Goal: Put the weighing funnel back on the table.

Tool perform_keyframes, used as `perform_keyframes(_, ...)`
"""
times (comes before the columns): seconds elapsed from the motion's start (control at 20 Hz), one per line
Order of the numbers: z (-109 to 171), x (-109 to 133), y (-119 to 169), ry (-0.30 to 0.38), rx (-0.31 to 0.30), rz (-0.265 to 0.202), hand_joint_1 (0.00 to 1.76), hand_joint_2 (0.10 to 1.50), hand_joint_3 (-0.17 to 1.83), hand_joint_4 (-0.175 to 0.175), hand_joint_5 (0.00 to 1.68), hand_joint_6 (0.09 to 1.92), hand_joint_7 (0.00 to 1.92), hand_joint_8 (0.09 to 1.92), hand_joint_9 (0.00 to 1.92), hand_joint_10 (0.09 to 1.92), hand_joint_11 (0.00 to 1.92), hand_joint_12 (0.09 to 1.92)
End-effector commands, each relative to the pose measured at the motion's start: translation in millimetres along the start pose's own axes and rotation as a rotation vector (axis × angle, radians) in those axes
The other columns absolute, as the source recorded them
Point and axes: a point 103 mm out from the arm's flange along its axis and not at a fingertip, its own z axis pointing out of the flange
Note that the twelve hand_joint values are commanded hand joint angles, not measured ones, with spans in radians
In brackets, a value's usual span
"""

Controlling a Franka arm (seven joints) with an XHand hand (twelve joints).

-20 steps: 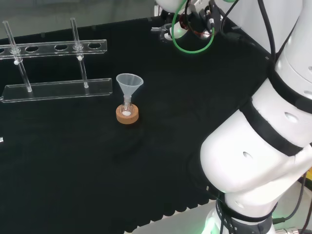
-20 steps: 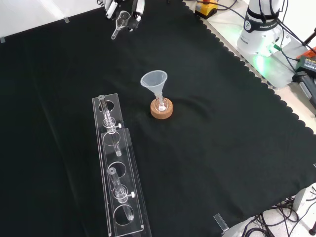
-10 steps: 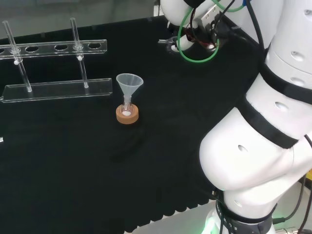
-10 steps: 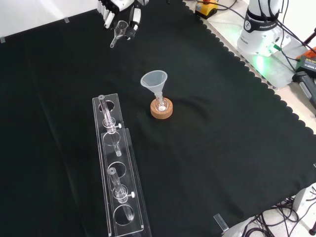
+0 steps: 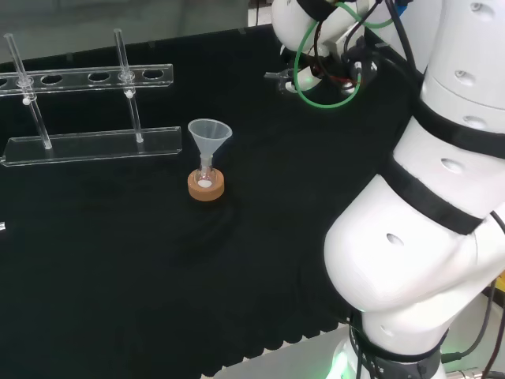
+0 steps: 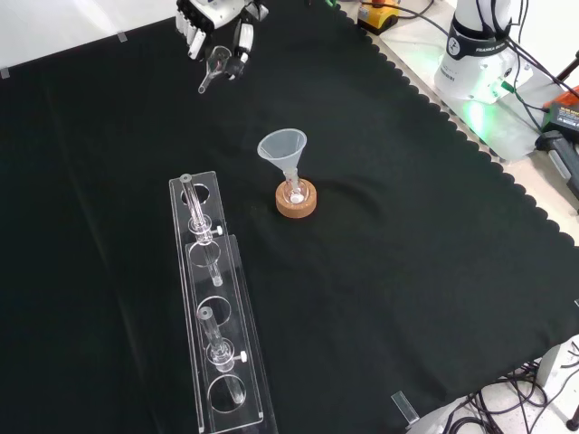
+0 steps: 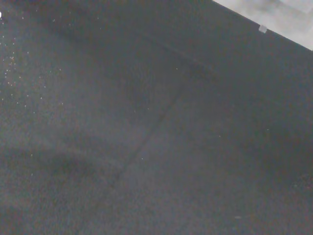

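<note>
Black-and-white hand (image 6: 213, 14) | fingers (image 6: 244, 38) curled | pinching weighing funnel (image 6: 215, 65) | over cloth (image 6: 407, 226)

No legible text; the arm's base (image 6: 477, 61) perhaps bears print (too small).

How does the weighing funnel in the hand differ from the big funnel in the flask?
The weighing funnel is held by the hand; the funnel stands in a small flask on a cork ring. The weighing funnel is tilted, the funnel upright. The weighing funnel looks smaller. The weighing funnel is clear, the funnel cloudy.
</note>
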Motion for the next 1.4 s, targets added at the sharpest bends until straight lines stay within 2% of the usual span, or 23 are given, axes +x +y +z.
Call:
perform_keyframes(0.05, 34, 9, 5, 0.056, -0.067, 0.0, 0.8, 1.02, 0.52, 0.175, 1.22, 1.83, 1.47, 1.47, 1.59, 0.91, 1.56, 0.72)
perform_keyframes(0.4, 55, 11, 8, 0.1, -0.081, -0.006, 0.8, 1.02, 0.52, 0.175, 1.22, 1.83, 1.47, 1.47, 1.59, 0.91, 1.56, 0.72)
perform_keyframes(0.55, 64, 14, 8, 0.117, -0.083, -0.023, 0.8, 1.02, 0.52, 0.175, 1.23, 1.83, 1.47, 1.47, 1.59, 0.91, 1.56, 0.72)
perform_keyframes(0.9, 84, 25, 11, 0.14, -0.091, -0.009, 0.8, 1.02, 0.52, 0.175, 1.23, 1.83, 1.46, 1.47, 1.59, 0.91, 1.55, 0.72)
perform_keyframes(1.3, 107, 31, 10, 0.173, -0.052, 0.007, 0.8, 1.02, 0.52, 0.175, 1.23, 1.83, 1.46, 1.47, 1.58, 0.91, 1.55, 0.72)
perform_keyframes(1.4, 111, 35, 12, 0.148, -0.013, 0.019, 0.8, 1.02, 0.52, 0.175, 1.23, 1.83, 1.46, 1.47, 1.58, 0.91, 1.55, 0.72)
